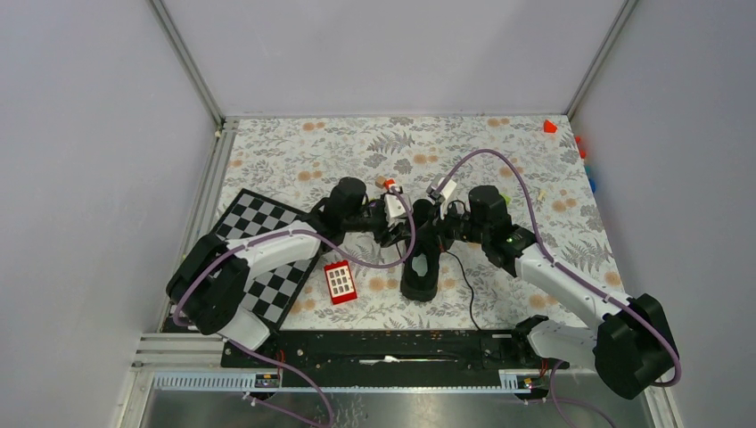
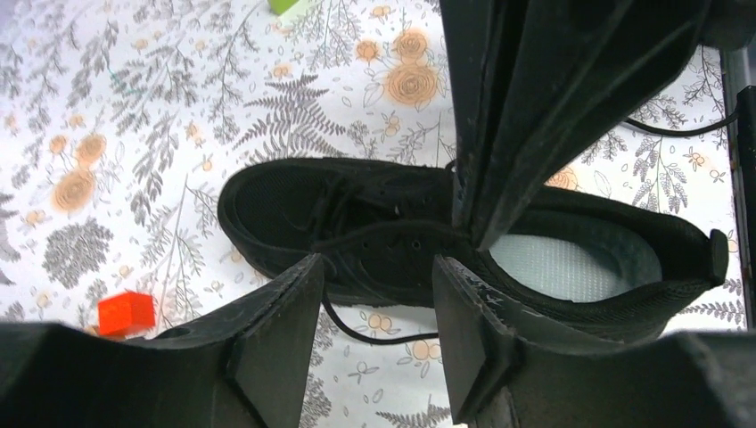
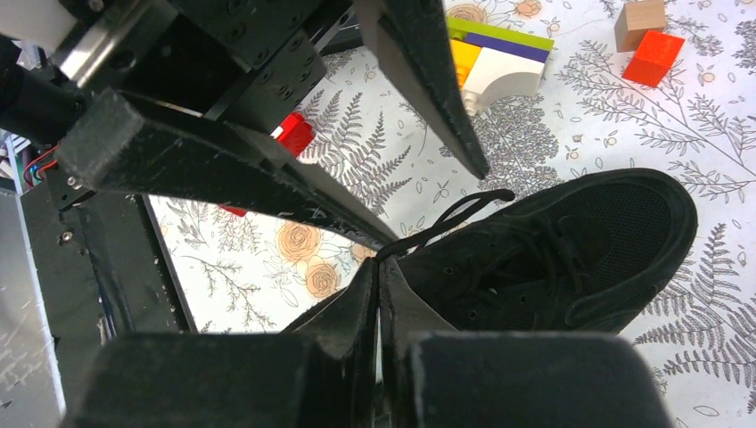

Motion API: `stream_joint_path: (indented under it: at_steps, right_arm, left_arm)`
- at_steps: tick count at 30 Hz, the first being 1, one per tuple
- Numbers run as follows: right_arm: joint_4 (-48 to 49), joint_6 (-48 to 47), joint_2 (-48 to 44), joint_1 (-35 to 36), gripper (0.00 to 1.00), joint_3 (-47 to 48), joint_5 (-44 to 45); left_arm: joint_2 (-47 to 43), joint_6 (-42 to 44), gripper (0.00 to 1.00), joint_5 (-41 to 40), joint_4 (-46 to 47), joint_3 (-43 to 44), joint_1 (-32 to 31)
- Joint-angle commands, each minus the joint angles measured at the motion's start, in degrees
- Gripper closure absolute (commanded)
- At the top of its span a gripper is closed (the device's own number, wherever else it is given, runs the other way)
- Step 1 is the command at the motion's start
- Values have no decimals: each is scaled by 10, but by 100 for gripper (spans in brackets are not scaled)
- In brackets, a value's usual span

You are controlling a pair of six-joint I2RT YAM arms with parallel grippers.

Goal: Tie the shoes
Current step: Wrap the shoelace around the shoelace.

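The black shoe (image 1: 421, 267) lies mid-table with its toe pointing away from the arm bases; its pale insole (image 2: 562, 267) shows in the left wrist view. My left gripper (image 2: 379, 263) stands open at the shoe's side, and a loose black lace (image 2: 374, 337) runs on the cloth between its fingers without touching them. My right gripper (image 3: 379, 267) is shut on a lace end (image 3: 464, 212) just over the eyelets. From above, the left gripper (image 1: 392, 227) and the right gripper (image 1: 439, 227) face each other across the shoe's front half.
A checkered board (image 1: 267, 259) lies at the left with a red keypad-like block (image 1: 340, 282) beside it. Small blocks sit near the shoe: a red one (image 2: 125, 312), a stacked yellow-white-purple piece (image 3: 490, 53), tan (image 3: 644, 20). A lace (image 1: 465, 290) trails right of the shoe.
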Motion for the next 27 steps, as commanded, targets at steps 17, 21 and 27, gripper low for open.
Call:
stream_joint_path:
  at_steps: [17, 21, 27]
  right_arm:
    - [-30, -14, 10, -10, 100, 31, -49]
    - [-30, -12, 3, -13, 100, 29, -33]
    - [-17, -6, -11, -20, 100, 19, -23]
  left_arm:
    - [53, 42, 100, 75, -27, 90, 5]
    - [32, 28, 100, 63, -20, 72, 5]
    - [-30, 6, 100, 40, -28, 23, 6]
